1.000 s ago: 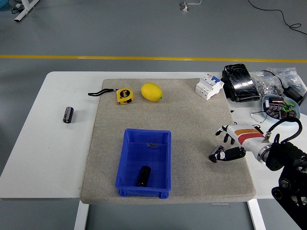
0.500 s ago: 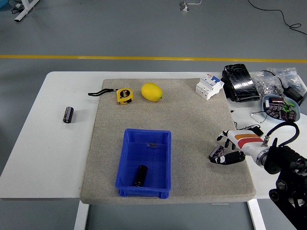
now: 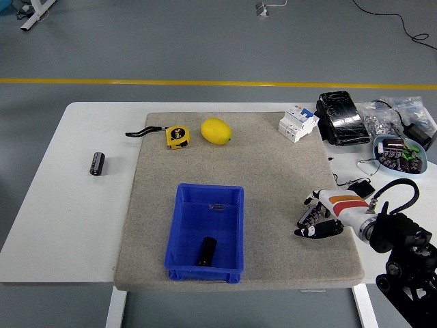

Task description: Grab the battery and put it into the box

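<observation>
My right hand [image 3: 318, 220] hangs low over the near right part of a grey mat [image 3: 273, 171], fingers curled around a battery. My left hand is out of sight. One battery [image 3: 206, 251] lies inside the blue box [image 3: 205, 232], toward its near end, and I judge that I am at the stage of grasping another. A third battery [image 3: 97, 163] lies on the bare white table [image 3: 82, 212], far to the left of the mat. If that one is wanted next, it calls for a long reach across to the left. On the far side of the mat sit a yellow tape measure [image 3: 177, 136], a lemon [image 3: 216, 131] and a white switch block [image 3: 298, 123]. Beyond the table is a grey floor with a yellow line [image 3: 136, 82].
</observation>
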